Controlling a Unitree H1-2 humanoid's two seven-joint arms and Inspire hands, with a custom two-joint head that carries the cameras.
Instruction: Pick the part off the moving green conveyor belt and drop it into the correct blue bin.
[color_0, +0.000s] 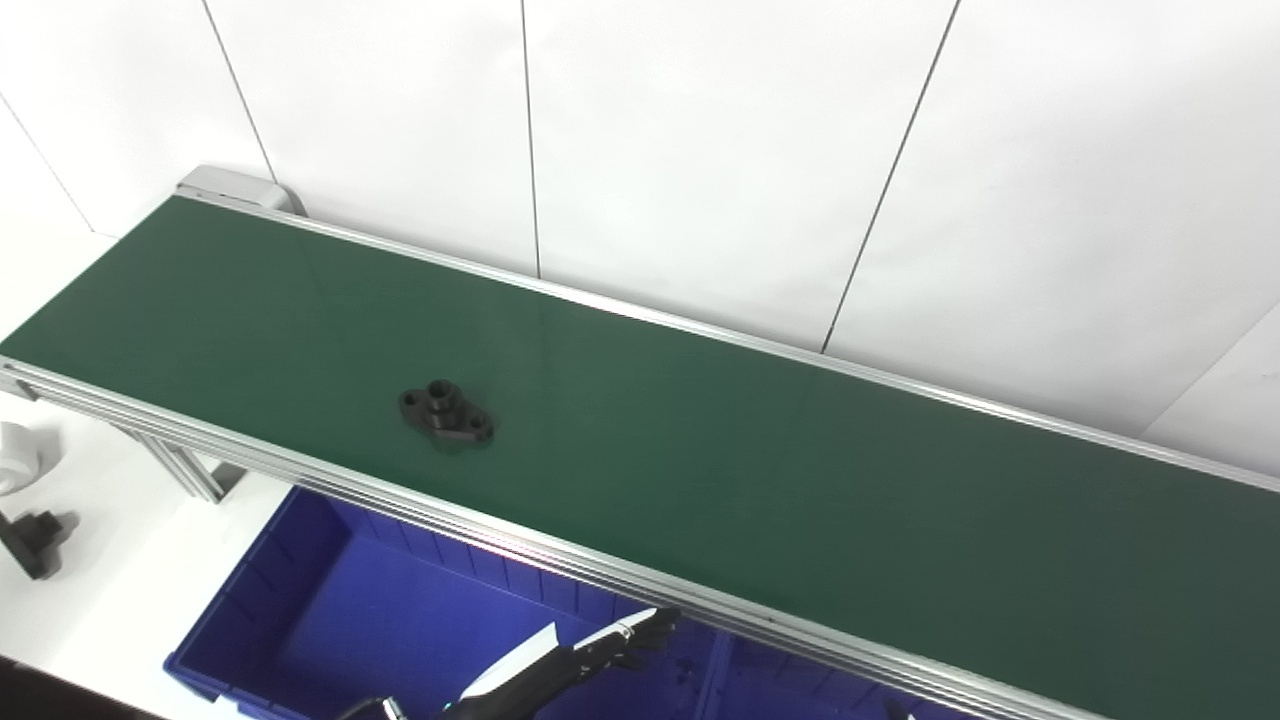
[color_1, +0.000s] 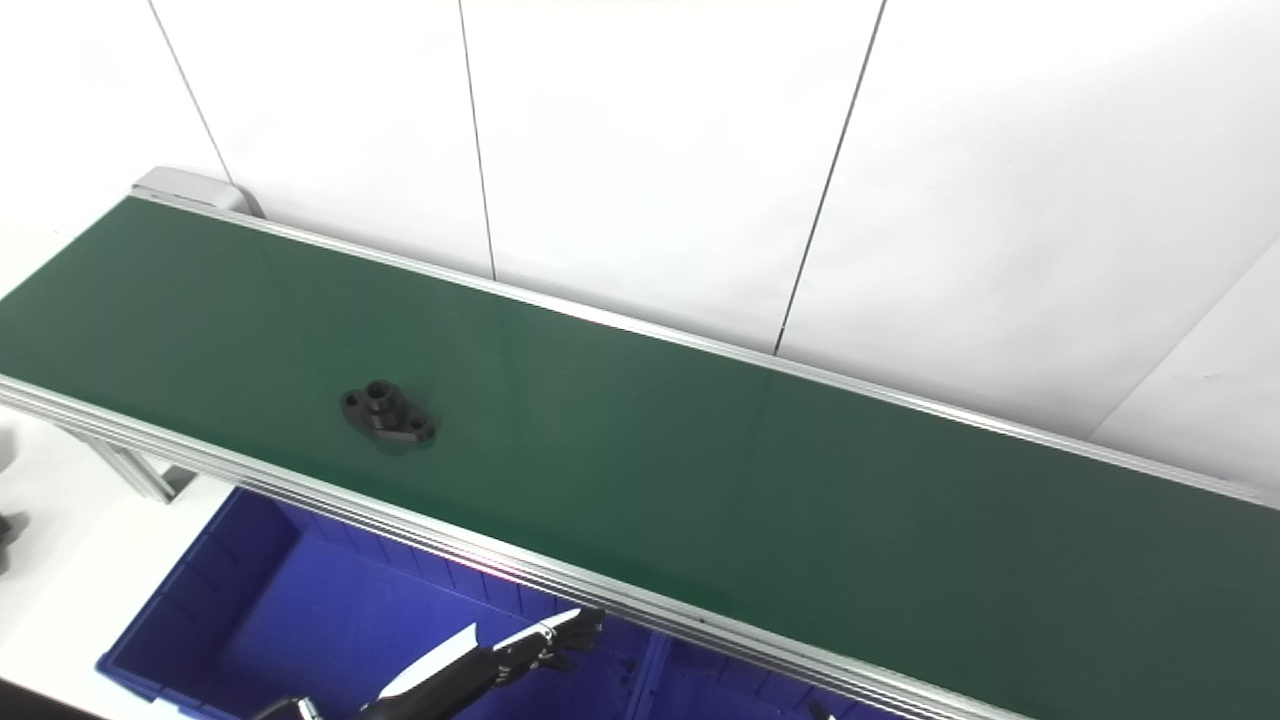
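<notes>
A: While the part lies flat on the green conveyor belt, nearer its front rail, nothing is picked, so the grasp and the drop into the blue bin are both left

B: Its shape?

A: Black, matte, an oval flange with a raised round hub and small holes; the belt is smooth

B: The hands?

A: The left hand hovers over the bin, empty, fingers loosely apart; the right is barely in view, I cannot tell

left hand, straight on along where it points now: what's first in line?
Probably the conveyor's near aluminium rail. The left hand sits low over the blue bin, fingers aimed up-right at the frame; the black part lies off-line, further left. Depth unclear.
</notes>
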